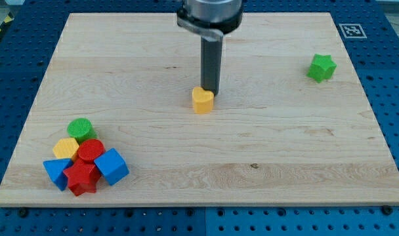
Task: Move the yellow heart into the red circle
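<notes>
At the view's lower left sits a tight cluster of blocks. A green cylinder [81, 128] is at its top, a yellow block [65, 148] just below and to the left, and the red circle [90, 151] right beside them in the middle of the group. Beneath lie a blue block [56, 172] at the left, a red star-like block [81, 178] at the bottom and a blue cube [111, 166] at the right, all touching or nearly so.

Near the middle of the wooden board [252, 144] stands the yellow heart [202, 100], well apart from the cluster. My tip [210, 91] is just behind it, on its upper right side, touching or very nearly touching; the heart hides the very end. There are no jaws here to open or close, only a bare rod that holds nothing.

Far at the view's right, a green star [322, 67] sits alone.

The tip seems well placed for the push, since the red circle lies down and to the left. I would keep the rod centred behind the heart, correct early if it slips sideways, and slow down near the cluster so the blue cube is not knocked along.
</notes>
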Tool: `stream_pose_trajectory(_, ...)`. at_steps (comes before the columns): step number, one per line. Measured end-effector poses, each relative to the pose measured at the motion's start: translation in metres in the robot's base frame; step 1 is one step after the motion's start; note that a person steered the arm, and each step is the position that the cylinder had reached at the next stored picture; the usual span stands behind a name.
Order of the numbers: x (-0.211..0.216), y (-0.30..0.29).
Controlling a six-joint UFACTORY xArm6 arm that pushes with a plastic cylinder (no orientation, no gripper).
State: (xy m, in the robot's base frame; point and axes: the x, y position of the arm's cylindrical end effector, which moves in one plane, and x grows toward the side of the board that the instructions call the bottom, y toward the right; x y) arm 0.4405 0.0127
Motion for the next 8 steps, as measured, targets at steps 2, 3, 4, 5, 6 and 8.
stream_pose_trajectory(2,0.058,-0.007)
stream_pose_trajectory(3,0.071,-0.028)
stream_pose_trajectory(4,0.074,-0.06)
stream_pose_trajectory(5,0.077,-0.095)
stream_pose_trajectory(6,0.083,-0.134)
stream_pose_trajectory(8,0.087,-0.14)
